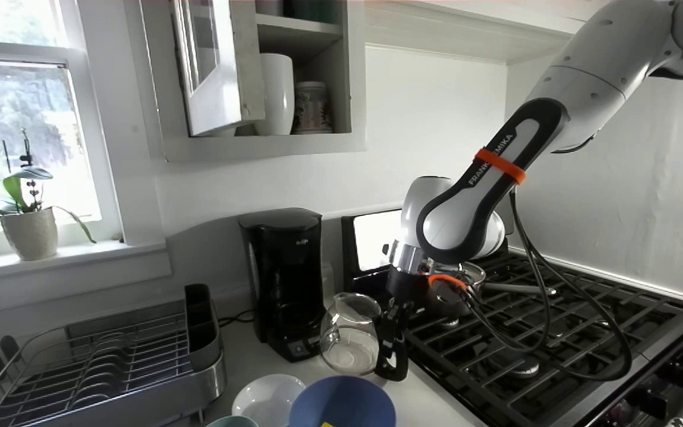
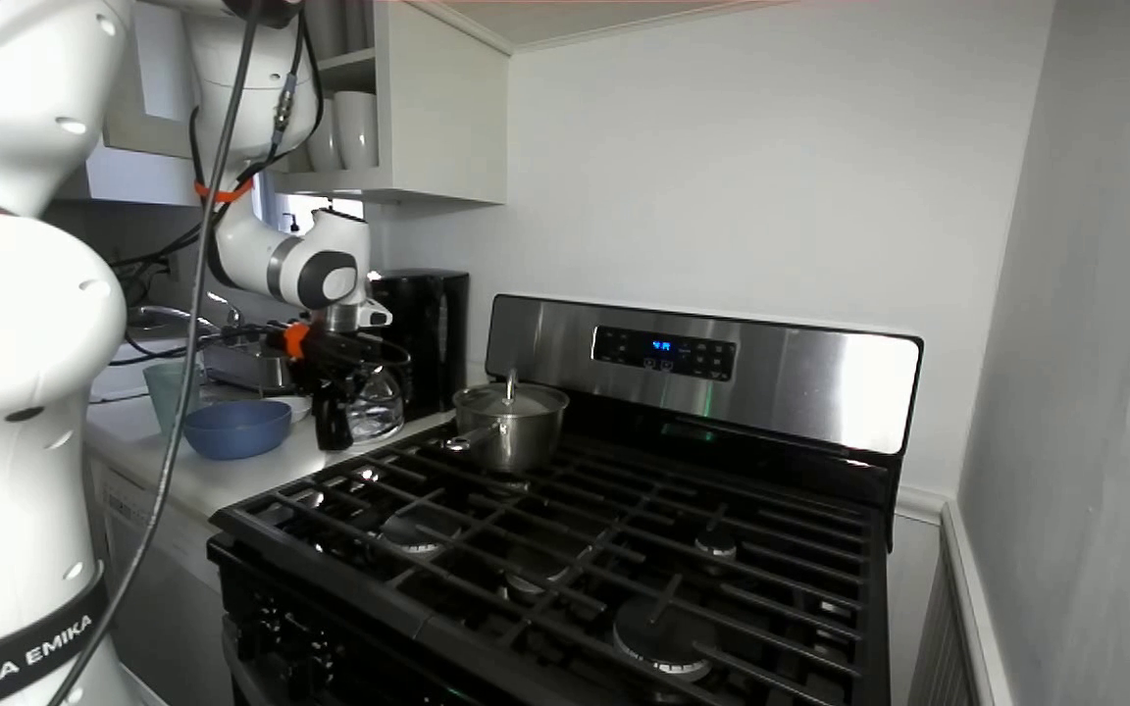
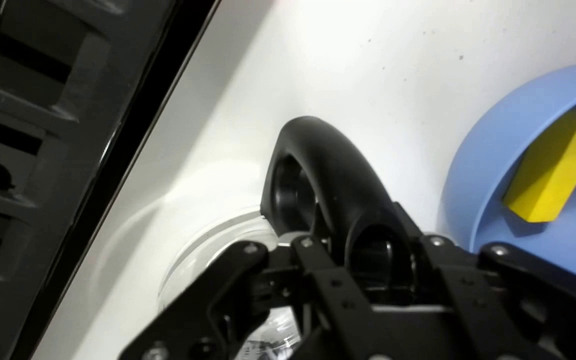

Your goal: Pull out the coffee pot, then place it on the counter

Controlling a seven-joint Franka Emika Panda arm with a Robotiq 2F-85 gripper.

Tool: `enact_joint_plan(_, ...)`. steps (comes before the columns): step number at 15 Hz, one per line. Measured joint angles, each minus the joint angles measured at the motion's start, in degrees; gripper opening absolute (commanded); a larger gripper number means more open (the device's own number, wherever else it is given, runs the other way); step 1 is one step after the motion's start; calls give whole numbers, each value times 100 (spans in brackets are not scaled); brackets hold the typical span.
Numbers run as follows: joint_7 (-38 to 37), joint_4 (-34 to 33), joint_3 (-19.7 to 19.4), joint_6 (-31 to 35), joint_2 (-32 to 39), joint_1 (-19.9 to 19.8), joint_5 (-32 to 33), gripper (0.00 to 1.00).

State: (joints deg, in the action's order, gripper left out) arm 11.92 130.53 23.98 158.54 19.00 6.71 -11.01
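The coffee pot [image 1: 350, 344], a rounded clear glass carafe with a black handle, stands upright outside the coffee maker, close to its front. It also shows in an exterior view [image 2: 377, 407]. My gripper [image 3: 363, 225] has its fingers on both sides of the pot's black handle [image 3: 330, 170] and is shut on it. The gripper shows in both exterior views [image 1: 402, 314] [image 2: 339, 373]. The pot's base is at or just above the whitish counter [image 3: 393, 75]; I cannot tell whether it touches. In the wrist view the fingers hide part of the glass. No lid can be made out.
The black coffee maker [image 1: 282, 279] stands behind the pot. A blue bowl [image 1: 341, 400] with a yellow block [image 3: 553, 170] and a white bowl [image 1: 267, 397] are close in front. A dish rack [image 1: 110, 367] stands left, the gas stove [image 2: 565, 549] with a steel saucepan [image 2: 516, 431] beside the pot.
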Motion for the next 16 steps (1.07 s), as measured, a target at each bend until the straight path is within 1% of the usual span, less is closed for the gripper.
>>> enact_joint_plan(16,363,-1,9,-402,-82,-10,-256,8)
